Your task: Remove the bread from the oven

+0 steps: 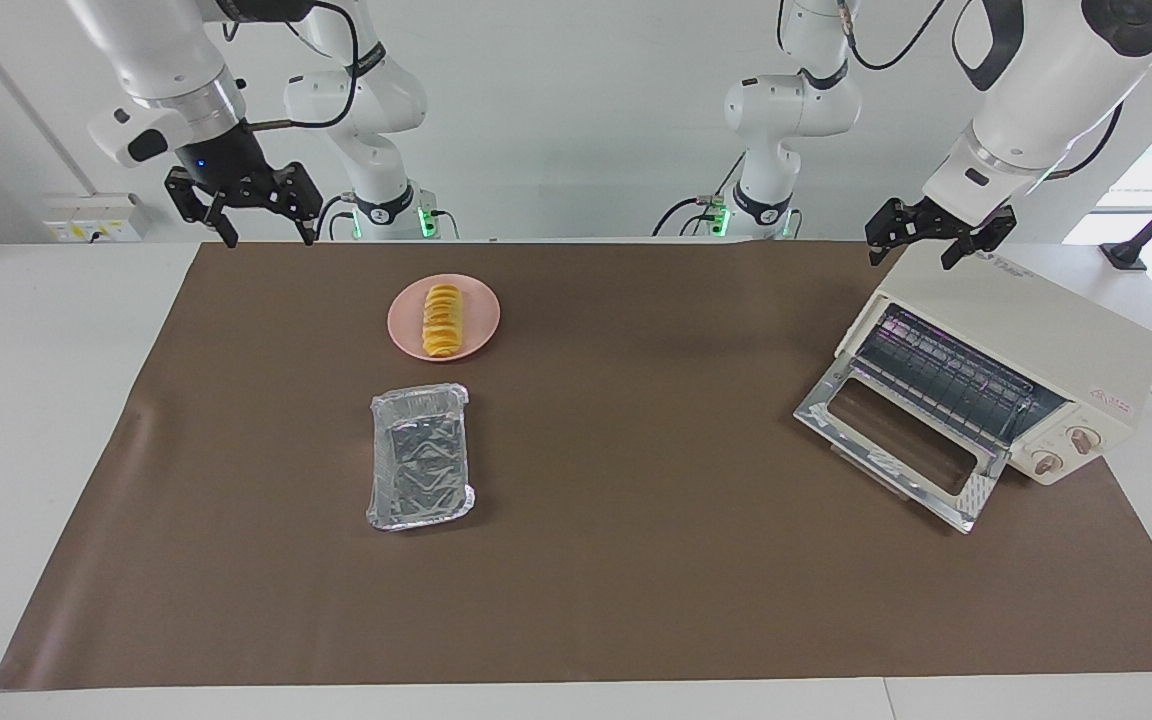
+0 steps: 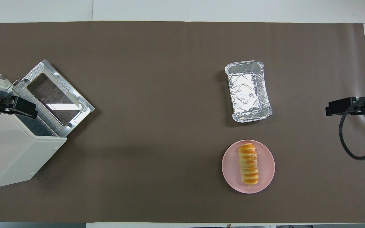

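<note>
Facing view: bread (image 1: 444, 319) sits on the pink plate (image 1: 476, 335), well apart from the oven (image 1: 1026, 350), which is at the left arm's end with its door (image 1: 896, 445) dropped open. Rack looks bare. The foil tray (image 1: 419, 470) lies farther from the robots than the plate, nothing in it.

Right gripper (image 1: 244, 205) is up in the air over the mat edge (image 1: 198, 262) at the right arm's end, jaws wide, holding nothing. Left gripper (image 1: 936, 232) hangs over the oven's top rear corner, jaws wide too, nothing held; that arm waits.

My read: bread is out, so the task looks done bar parking the arms. To finish clean, keep the right arm moving away from the plate; it is already well clear of the loaf. Left claw is close above the oven top; raise it before any sideways travel, else it could nudge the housing or the open door. No need to touch the bread.
</note>
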### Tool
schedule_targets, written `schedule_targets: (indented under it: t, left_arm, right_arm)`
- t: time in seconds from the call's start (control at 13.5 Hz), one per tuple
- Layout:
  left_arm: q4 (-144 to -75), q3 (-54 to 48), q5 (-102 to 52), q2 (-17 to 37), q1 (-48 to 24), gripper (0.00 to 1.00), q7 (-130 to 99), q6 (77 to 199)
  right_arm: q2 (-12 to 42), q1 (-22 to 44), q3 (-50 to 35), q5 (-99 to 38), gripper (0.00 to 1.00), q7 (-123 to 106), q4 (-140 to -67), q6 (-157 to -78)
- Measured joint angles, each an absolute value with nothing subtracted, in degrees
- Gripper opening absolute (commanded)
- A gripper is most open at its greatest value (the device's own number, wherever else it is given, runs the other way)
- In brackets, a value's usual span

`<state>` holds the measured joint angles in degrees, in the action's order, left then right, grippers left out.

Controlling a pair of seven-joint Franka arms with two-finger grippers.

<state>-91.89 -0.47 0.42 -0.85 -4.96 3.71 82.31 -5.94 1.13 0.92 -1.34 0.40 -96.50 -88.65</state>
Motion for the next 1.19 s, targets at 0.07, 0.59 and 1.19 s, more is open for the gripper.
schedule_targets:
  t: [0.07,0.59,1.19]
  left_arm:
    - [-91.89,-0.47,0.43,-0.85,-4.96,1.0,3.71,82.31]
    - [-91.89,-0.47,0.42,-0.85,-4.96,1.0,3.71,82.31]
    - [-91.89,-0.47,0.42,-0.85,-4.96,1.0,3.71,82.31]
  right_arm:
    - [-4.78,0.55,0.98,-0.81,1.0,-0.31,-95.54,-88.32]
    - [-3.78,-1.46,1.09,0.43,1.0,-1.06,-94.56,-86.7]
    - [-3.78,-2.98,1.11,1.52,1.0,-1.07,-94.56,-86.62]
